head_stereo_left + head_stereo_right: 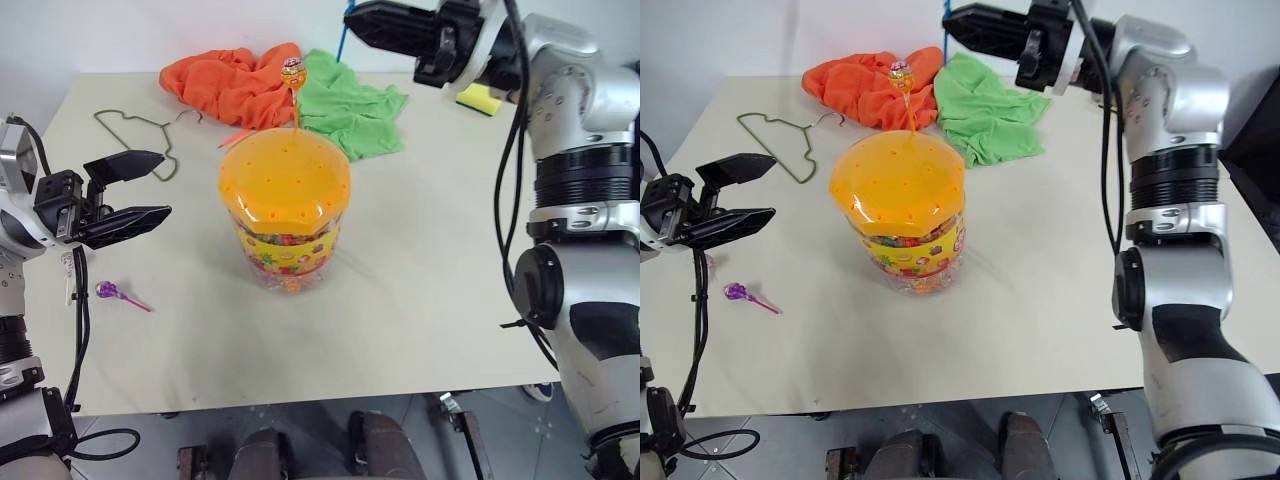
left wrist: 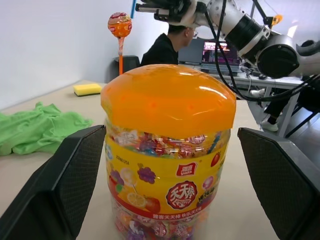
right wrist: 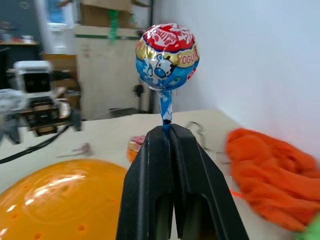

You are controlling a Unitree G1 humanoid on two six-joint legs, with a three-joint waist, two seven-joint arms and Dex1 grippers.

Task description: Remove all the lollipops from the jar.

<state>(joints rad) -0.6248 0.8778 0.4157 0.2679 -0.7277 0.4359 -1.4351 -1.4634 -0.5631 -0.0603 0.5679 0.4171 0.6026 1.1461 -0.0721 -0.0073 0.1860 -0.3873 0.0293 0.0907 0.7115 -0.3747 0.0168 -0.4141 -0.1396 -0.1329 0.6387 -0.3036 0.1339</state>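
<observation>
1. The jar [image 1: 285,210] stands upright near the middle of the bench [image 1: 430,270], its domed orange lid [image 1: 285,180] on. One orange lollipop [image 1: 292,72] stands in a hole at the lid's far edge.
2. The right gripper [image 3: 167,131] is up over the bench's far side, clamped tight on the thin stick of a blue lollipop [image 3: 167,56], head clear of the jar.
3. The left gripper [image 1: 130,195] hangs to the jar's left with its fingers spread wide and nothing in them — the jar sits between them in the wrist view, untouched.
4. A purple lollipop [image 1: 108,291] lies on the bench near the left edge, already out.
5. Handling, as I judge it: the lollipops are light, with a hard head under a slick wrapper. The stiff stick is the place to pinch, low down, and pull straight up so it does not bind in its hole. The jar, full of sweets, looks heavy enough to stay put.
6. The bench is pale, flat and matte. On its far side lie an orange cloth [image 1: 230,80], a green cloth [image 1: 350,105], a yellow sponge [image 1: 480,98] and, to the left, a wire hanger [image 1: 140,130]. A pale wall stands behind, and a seated person [image 2: 167,45] shows in the left wrist view.
</observation>
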